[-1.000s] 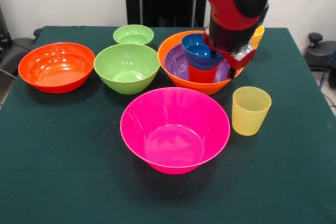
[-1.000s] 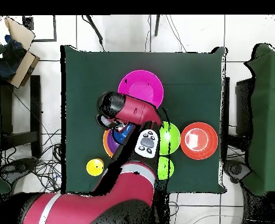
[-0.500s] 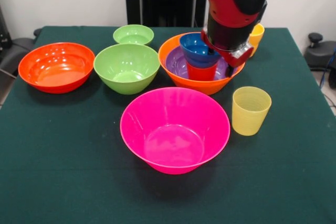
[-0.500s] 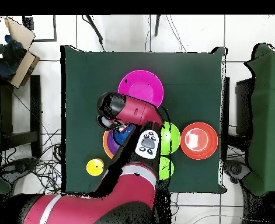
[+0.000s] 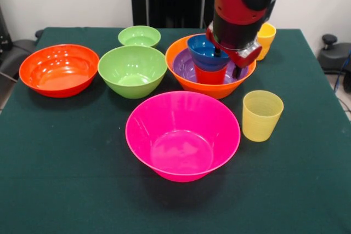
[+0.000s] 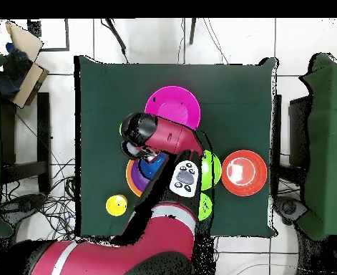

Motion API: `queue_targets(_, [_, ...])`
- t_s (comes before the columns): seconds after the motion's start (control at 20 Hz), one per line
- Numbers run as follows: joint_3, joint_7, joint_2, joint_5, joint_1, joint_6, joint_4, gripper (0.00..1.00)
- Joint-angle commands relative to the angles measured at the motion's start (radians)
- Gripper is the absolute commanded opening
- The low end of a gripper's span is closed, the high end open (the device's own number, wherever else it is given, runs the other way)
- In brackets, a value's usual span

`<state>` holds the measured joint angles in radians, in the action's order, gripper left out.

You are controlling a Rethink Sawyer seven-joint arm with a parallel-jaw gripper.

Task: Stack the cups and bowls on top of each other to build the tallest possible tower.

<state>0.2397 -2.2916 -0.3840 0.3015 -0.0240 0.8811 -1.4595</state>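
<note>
Front view: gripper above tower, can't tell if open or closed

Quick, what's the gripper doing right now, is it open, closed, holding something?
Gripper: cannot be told; it hangs at the small blue bowl on the tower.

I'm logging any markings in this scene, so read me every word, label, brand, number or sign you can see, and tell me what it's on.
No text can be read in either view.
The bowls, such as the large pink bowl, and the yellow cup show plain surfaces.
The grey button panel on the arm carries small markings, too small to read.
</note>
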Motion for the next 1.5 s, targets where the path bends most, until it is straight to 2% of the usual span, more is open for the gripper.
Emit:
queue_targets(0.05, [-0.108, 0.039, -0.006, -0.069, 0.022, 0.027, -0.055, 1.0])
queue_targets(0.4, [-0.112, 0.039, -0.055, -0.066, 0.017, 0.045, -0.092, 1.0])
queue_targets(0.65, [-0.123, 0.053, -0.077, -0.064, 0.028, 0.014, -0.121, 1.0])
queue_targets(1.0, [-0.139, 0.082, -0.17, -0.057, 0.05, 0.057, -0.188, 1.0])
queue_targets(1.5, [-0.134, 0.137, -0.199, -0.114, 0.105, 0.085, -0.15, 1.0])
